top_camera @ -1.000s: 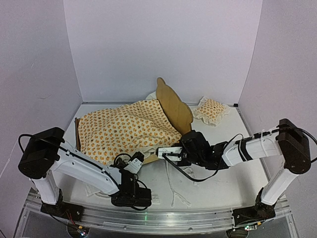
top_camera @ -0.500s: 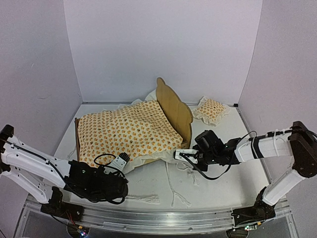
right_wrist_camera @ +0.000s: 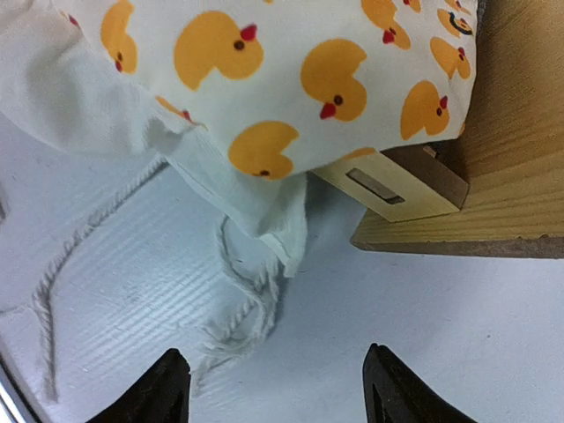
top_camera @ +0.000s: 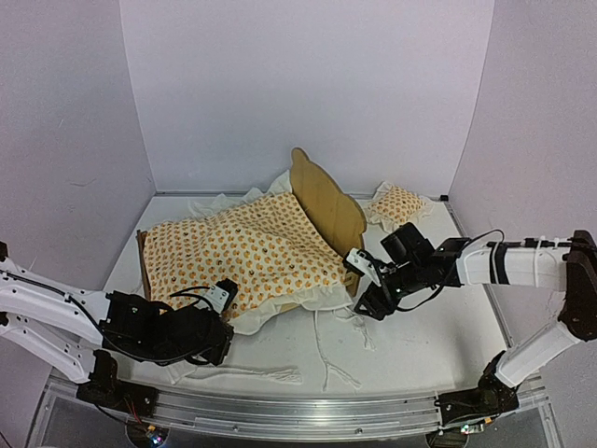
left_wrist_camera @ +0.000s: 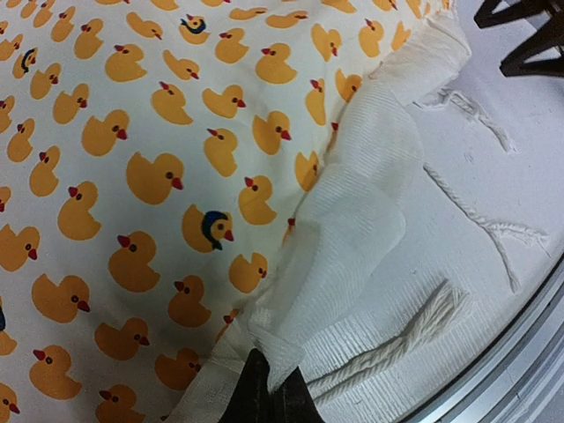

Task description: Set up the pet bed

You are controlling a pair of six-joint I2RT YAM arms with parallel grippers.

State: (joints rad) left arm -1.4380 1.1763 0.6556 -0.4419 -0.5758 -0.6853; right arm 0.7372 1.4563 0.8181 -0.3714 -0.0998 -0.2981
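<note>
**Top view:** The pet bed [top_camera: 328,201] stands mid-tabletop [top_camera: 438,327] with its tall wooden head end upright. A duck-print blanket [top_camera: 242,247] hides nearly all of the frame. A small matching pillow [top_camera: 399,203] lies off the pet bed, just right of its head end. The left gripper [top_camera: 224,303] sits at the blanket's near edge, towards the pet bed's foot. The right gripper [top_camera: 362,285] hovers just in front of the pet bed's near head corner. Loose white cords [top_camera: 322,350] trail across the tabletop in front of the pet bed.

**Left wrist view:** The left gripper [left_wrist_camera: 269,401] has its dark tips pinched tight on the blanket's white ruffle [left_wrist_camera: 352,229], with a thick cord lying beside it.

**Right wrist view:** The right gripper [right_wrist_camera: 278,392] is spread wide and holds nothing. It is over bare tabletop just below the pet bed's wooden corner, where the blanket's hem and a frayed tie hang over.

The step in hand looks to be dressing the bed, with the blanket being drawn straight over the frame. The next move likely calls for the left gripper to settle the ruffle and let go. The right gripper would then stay at the head corner, close again and work the blanket's hem there.
</note>
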